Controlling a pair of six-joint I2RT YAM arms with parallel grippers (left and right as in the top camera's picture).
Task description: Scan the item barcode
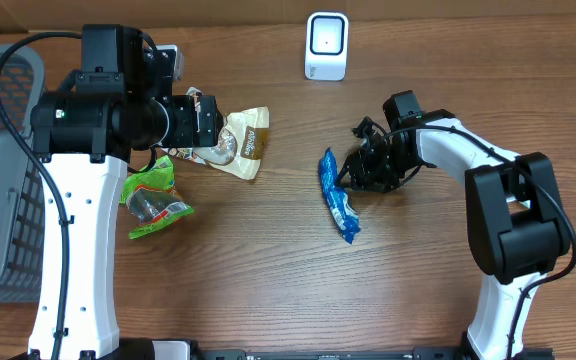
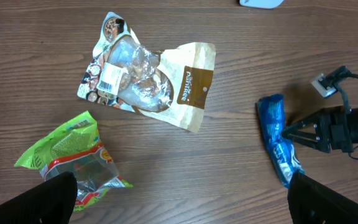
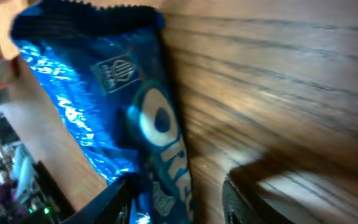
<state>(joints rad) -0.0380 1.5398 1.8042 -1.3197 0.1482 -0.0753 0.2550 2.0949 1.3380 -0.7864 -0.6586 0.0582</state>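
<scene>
Pickup step: right hand (image 2: 288,132) part-open at blue packet (image 1: 339,200) on desk (image 1: 268,290); left hand (image 2: 180,186) wide, empty. Next: grip, show barcode to scanner (image 1: 326,45).

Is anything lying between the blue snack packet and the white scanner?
Nothing. In the overhead view, the stretch of table between the blue packet and the scanner is bare wood.

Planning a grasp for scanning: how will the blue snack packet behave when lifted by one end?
Probably floppy: the blue packet lies bent and crinkled, so it may sag. Its glossy film catches glare, so it could slip. It looks thin and flat, so likely light.
</scene>
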